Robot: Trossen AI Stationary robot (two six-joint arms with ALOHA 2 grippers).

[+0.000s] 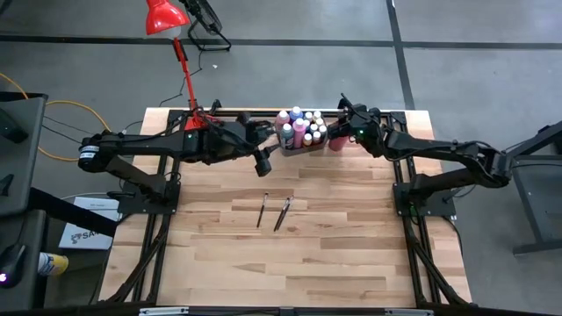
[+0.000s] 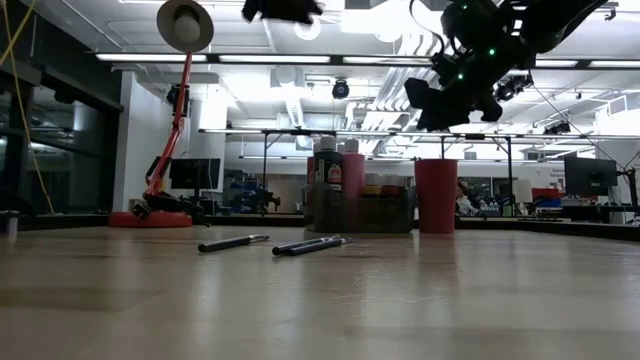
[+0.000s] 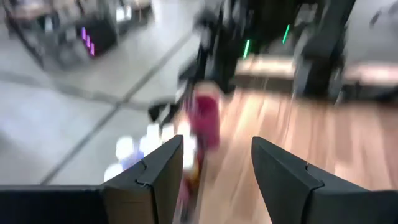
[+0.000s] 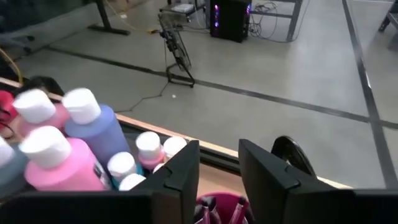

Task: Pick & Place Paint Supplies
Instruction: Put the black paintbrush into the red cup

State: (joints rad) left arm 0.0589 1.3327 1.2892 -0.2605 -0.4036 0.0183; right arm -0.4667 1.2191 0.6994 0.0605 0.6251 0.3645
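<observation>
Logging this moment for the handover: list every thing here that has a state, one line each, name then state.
Paint bottles: upright, capped, packed together in the grey bin.
Red cup: upright beside the bin, brush handles showing inside.
Paintbrushes: three lying flat on the table, apart from the bin.
Left claw: open, empty, near the bin.
Right claw: open, empty, above the red cup.
</observation>
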